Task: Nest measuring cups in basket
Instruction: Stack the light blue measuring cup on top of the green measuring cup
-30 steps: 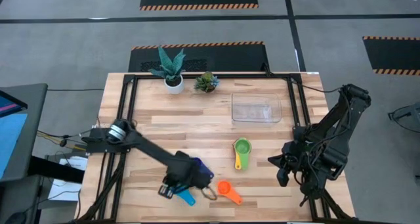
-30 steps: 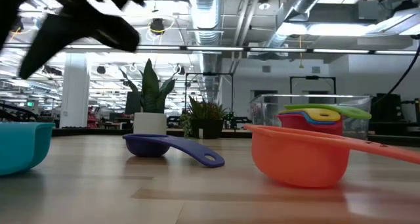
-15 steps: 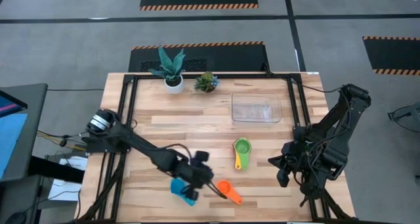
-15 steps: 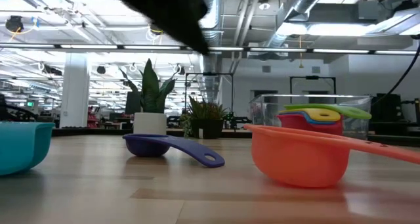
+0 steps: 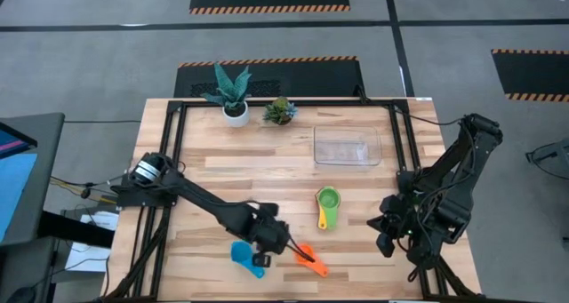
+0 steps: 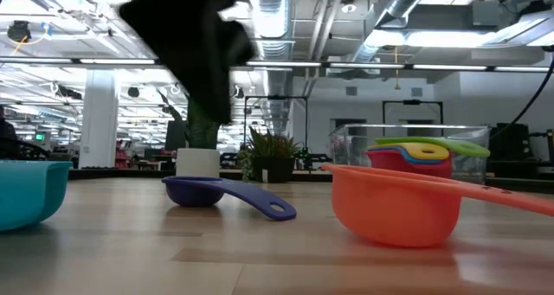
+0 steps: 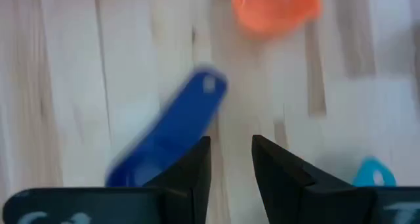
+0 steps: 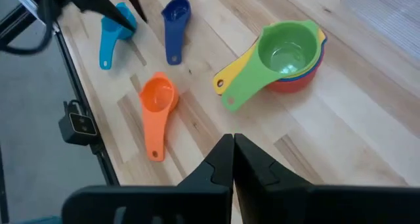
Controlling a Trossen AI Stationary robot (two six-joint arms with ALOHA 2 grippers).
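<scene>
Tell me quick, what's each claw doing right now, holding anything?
Left gripper: open a little, empty, above the dark blue cup.
Right gripper: shut, holding nothing, waiting at the table's right side.

The basket (image 5: 347, 148) sits toward the table's (image 5: 213, 174) far side and right of centre, with two potted plants (image 5: 233, 91) side by side at the far edge to its left. Nearer than the basket lies a nested stack of measuring cups (image 5: 328, 203), and nearer again, by the front edge, three single cups lie apart from one another: one cup (image 8: 157, 99) closest to the stack, a second cup (image 8: 175, 14) beyond it to the left, and a third cup (image 8: 113, 32) furthest left. The left gripper (image 5: 274, 243) hangs over these single cups, while the right gripper (image 5: 388, 233) waits off to the right of the stack.
</scene>
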